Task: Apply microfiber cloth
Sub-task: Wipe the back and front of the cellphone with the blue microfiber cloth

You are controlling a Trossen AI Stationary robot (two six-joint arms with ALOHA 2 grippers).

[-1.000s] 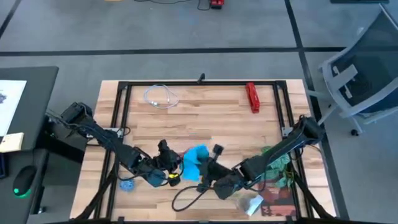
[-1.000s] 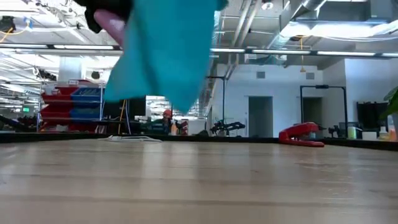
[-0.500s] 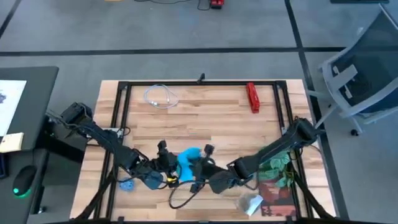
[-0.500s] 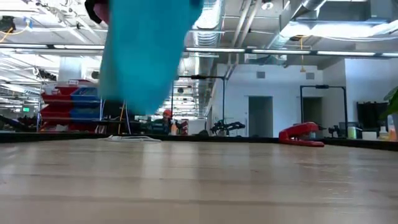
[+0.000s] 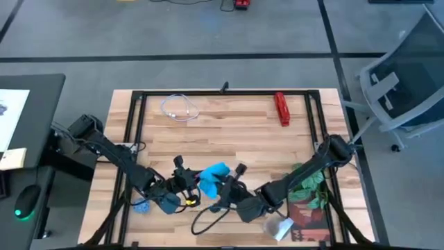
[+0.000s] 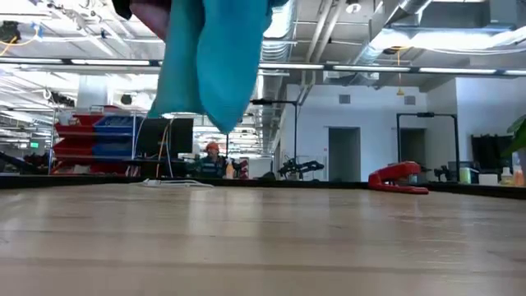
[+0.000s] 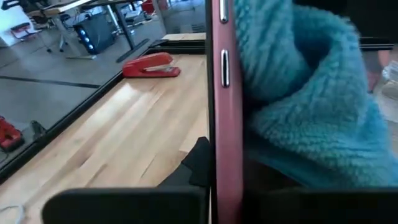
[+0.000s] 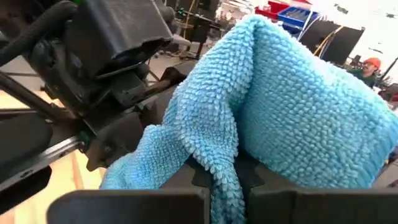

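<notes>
Both grippers are being held close together above the table's near-middle, the right gripper (image 5: 223, 186) being kept clamped on the microfiber cloth (image 5: 213, 173), which is being pressed sideways against the upright smartphone (image 7: 220, 106) pinched edge-on in the left gripper (image 5: 184, 182).

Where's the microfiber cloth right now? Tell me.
In the high view, the microfiber cloth is near the table's middle, held by the right gripper against the phone in the left gripper.

one microfiber cloth (image 5: 214, 173), one red-edged phone (image 7: 222, 112), one red stapler (image 5: 281, 108), one coiled white cable (image 5: 179, 108), one small blue disc (image 5: 142, 206), two robot arms, one green plant (image 5: 311, 182)
</notes>
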